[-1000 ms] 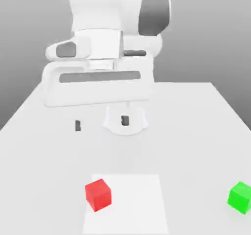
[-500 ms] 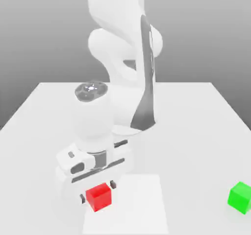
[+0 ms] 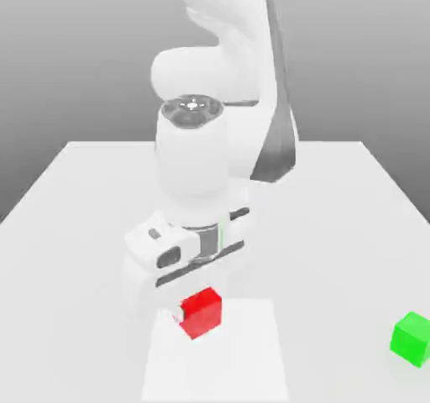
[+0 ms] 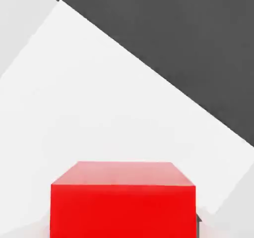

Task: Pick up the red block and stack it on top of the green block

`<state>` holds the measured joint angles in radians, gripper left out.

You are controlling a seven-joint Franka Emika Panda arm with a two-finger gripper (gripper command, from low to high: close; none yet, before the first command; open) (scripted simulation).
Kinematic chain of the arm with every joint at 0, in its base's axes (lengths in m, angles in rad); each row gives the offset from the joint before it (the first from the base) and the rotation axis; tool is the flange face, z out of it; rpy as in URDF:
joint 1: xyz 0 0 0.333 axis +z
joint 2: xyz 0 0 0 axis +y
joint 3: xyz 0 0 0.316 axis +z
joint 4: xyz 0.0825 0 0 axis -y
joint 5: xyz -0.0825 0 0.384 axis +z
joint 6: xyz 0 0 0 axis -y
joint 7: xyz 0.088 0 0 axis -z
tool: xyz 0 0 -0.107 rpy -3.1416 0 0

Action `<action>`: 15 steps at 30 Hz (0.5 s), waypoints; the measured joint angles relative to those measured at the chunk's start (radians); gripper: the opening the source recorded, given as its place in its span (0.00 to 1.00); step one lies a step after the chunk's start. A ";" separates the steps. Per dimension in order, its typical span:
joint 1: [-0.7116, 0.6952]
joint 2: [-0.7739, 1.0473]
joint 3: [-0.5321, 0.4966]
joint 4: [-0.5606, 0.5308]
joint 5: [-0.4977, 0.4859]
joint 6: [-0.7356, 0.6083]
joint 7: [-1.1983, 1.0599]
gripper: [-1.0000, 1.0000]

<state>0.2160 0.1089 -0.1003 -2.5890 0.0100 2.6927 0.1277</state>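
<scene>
The red block point(image 3: 201, 311) has shifted toward the exterior view's right since 1 second ago, pinched between the fingers point(image 3: 180, 316) just off the surface point(image 3: 76, 225), bound for the green block point(image 3: 412, 337), well apart.

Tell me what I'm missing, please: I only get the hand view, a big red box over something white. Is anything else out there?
Observer: Yes. In the exterior view a green block sits on the white table, well off to that view's right of your red block.
Operator: Is anything on top of it?
Observer: No, its top is bare.
Operator: And what's holding my red one?
Observer: A tall white arm reaches down over it, and its gripper is shut on the red block.
</scene>
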 joint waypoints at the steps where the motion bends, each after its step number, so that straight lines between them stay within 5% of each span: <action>1: 0.031 0.008 0.024 0.022 -0.006 -0.015 0.026 0.00; 9: 0.258 0.071 0.208 0.179 -0.049 -0.106 0.213 0.00; 13: 0.312 0.207 0.215 0.214 -0.091 -0.006 0.267 0.00; 14: 0.317 0.226 0.212 0.216 -0.096 0.011 0.272 1.00; 15: 0.317 0.226 0.212 0.216 -0.096 0.011 0.272 1.00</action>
<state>0.5326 0.3349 0.1118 -2.3728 -0.0863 2.7035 0.3994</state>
